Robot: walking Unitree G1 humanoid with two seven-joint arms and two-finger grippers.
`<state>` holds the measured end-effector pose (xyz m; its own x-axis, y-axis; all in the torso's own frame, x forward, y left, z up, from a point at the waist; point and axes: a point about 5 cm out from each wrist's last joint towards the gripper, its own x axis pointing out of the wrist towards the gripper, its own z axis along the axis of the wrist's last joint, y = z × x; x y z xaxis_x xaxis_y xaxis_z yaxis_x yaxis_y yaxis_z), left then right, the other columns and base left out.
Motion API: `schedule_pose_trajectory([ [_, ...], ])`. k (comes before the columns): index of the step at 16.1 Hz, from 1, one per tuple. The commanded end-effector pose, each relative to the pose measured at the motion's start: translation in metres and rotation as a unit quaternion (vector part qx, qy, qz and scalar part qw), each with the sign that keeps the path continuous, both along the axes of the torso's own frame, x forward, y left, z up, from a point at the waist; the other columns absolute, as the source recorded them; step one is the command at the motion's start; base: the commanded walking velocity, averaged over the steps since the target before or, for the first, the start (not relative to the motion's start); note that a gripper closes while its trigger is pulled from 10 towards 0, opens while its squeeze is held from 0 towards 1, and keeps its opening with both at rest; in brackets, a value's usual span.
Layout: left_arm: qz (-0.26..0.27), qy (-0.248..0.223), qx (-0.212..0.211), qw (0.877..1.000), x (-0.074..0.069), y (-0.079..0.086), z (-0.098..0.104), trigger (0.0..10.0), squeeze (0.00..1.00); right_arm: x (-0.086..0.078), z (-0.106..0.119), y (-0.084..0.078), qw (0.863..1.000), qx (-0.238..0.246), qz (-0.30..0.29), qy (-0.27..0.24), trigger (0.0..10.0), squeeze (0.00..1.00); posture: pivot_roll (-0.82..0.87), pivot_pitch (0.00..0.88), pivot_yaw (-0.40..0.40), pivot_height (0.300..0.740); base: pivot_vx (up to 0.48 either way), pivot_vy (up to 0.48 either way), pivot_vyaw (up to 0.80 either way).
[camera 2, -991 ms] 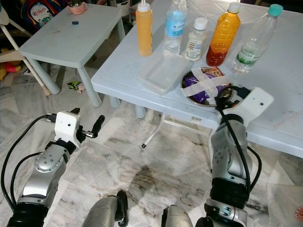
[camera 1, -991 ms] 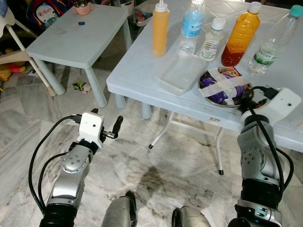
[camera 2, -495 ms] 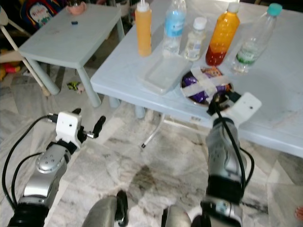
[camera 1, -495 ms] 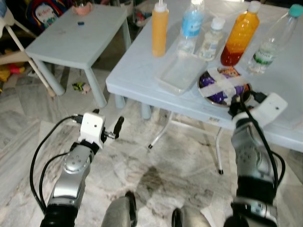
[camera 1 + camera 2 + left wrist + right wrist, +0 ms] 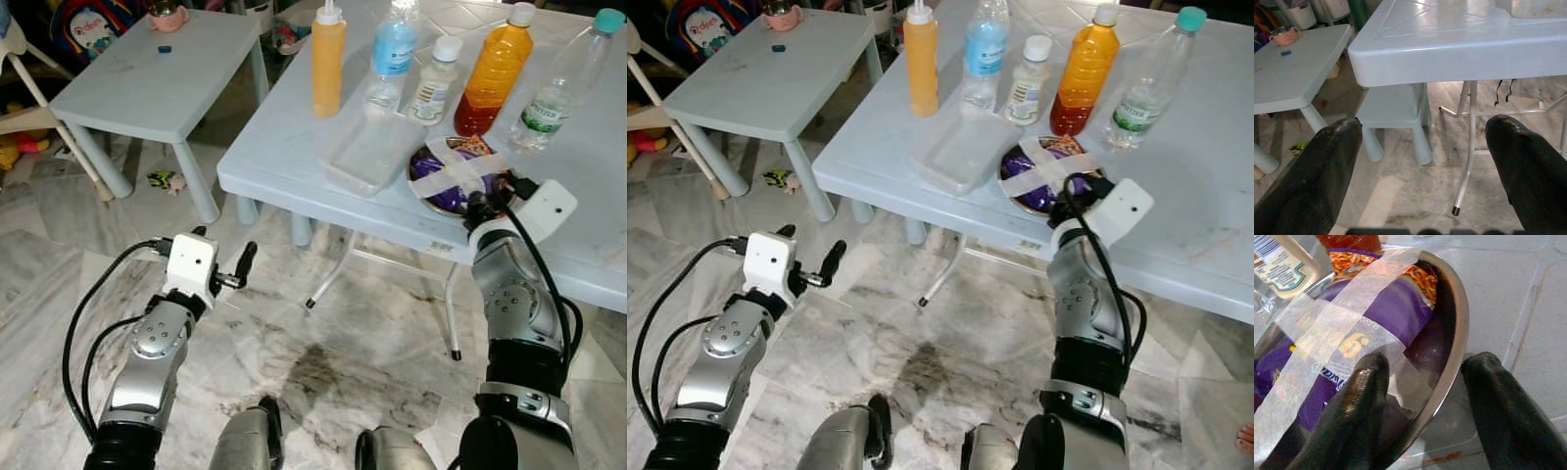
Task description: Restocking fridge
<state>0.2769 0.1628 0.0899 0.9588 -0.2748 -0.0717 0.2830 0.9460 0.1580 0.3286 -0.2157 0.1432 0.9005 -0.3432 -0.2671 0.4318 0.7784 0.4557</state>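
The right tool (image 5: 1420, 396) straddles the rim of the taped steel bowl (image 5: 1457, 333) on the tabletop (image 5: 284, 147), fingers spread; the left tool (image 5: 1422, 161) hangs spread.

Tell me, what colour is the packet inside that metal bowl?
Purple, with orange print at one end, under pale tape strips: packet in the metal bowl. Clearest in the right wrist view.

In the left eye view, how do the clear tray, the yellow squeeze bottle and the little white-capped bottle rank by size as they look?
1. clear tray, largest.
2. yellow squeeze bottle.
3. white-capped bottle, smallest.
The tray lies nearer the camera, which flatters it somewhat.
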Motion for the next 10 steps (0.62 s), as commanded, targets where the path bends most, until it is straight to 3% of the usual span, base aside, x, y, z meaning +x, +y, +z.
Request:
schedule_pose_trajectory([
  [1, -0.001, 0.005, 0.004, 1.000, -0.002, 0.002, -0.002, 10.0, 0.00, -0.003, -0.008, -0.005, 1.000, 0.009, -0.015, 0.022, 0.0, 0.00, 0.01, 0.170, 0.064, 0.740, 0.000, 0.000, 0.00],
  [10, -0.003, 0.007, 0.002, 1.000, -0.002, 0.001, -0.002, 10.0, 0.00, -0.005, -0.011, -0.028, 0.997, 0.014, -0.064, 0.043, 0.0, 0.00, 0.01, 0.172, 0.066, 0.740, 0.000, 0.000, 0.00],
])
